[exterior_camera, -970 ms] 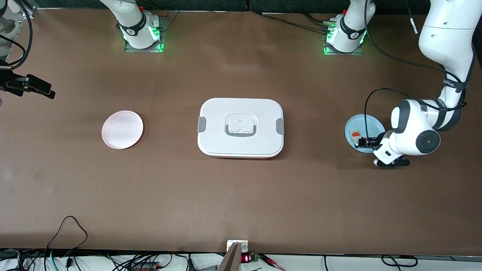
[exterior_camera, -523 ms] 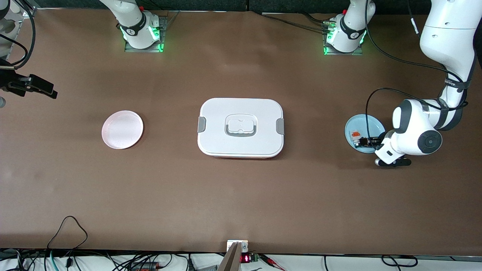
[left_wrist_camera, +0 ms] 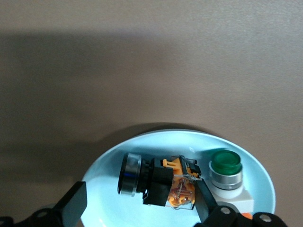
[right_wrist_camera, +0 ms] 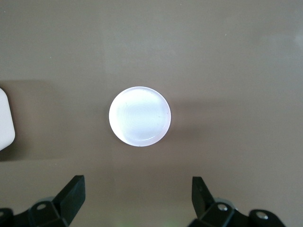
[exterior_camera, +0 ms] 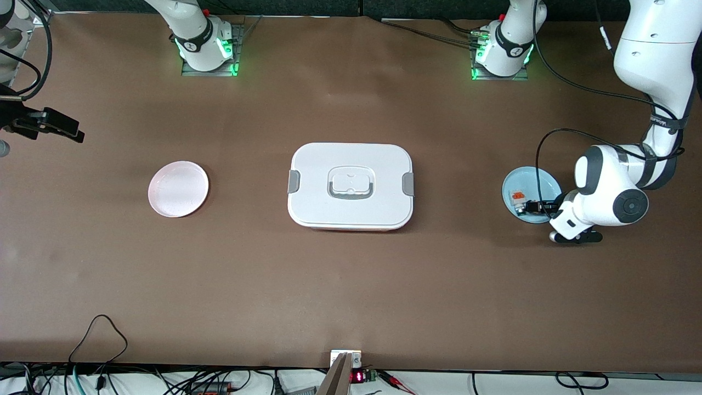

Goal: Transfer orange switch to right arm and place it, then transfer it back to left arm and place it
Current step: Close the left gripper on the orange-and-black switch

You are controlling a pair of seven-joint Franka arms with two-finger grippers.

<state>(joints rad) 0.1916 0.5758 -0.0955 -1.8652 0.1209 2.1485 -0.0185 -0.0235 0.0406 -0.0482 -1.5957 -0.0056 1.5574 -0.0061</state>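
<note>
The box (exterior_camera: 350, 186) sits shut in the middle of the brown worktop (exterior_camera: 351, 285), its grey handle on top and a grey latch at each short end.

Toward the left arm's end of the worktop lies a blue plate (exterior_camera: 515, 181). The switch (left_wrist_camera: 156, 177) lies on its side in this plate: a black body with a metal ring at one end and orange parts at the other. Just beside it in the same plate stands a white block with a green button (left_wrist_camera: 226, 172). In the front view only a small orange-topped piece and a dark shape show on the plate, partly hidden by the arm.

The left gripper (left_wrist_camera: 137, 210) hangs low over the blue plate, at the edge nearer the front camera. Its fingers (left_wrist_camera: 75, 203) are spread wide, one on each side of the switch, and they pinch nothing. One finger seems close to the orange end of the switch; whether it touches cannot be told.

Toward the right arm's end lies a pink plate (exterior_camera: 178, 188), bare, well apart from the box. The right gripper (right_wrist_camera: 137, 198) hangs over the worktop near that plate, its fingers (right_wrist_camera: 73, 191) spread wide and holding nothing. In the front view it shows as a dark shape (exterior_camera: 46, 125) at the edge.
</note>
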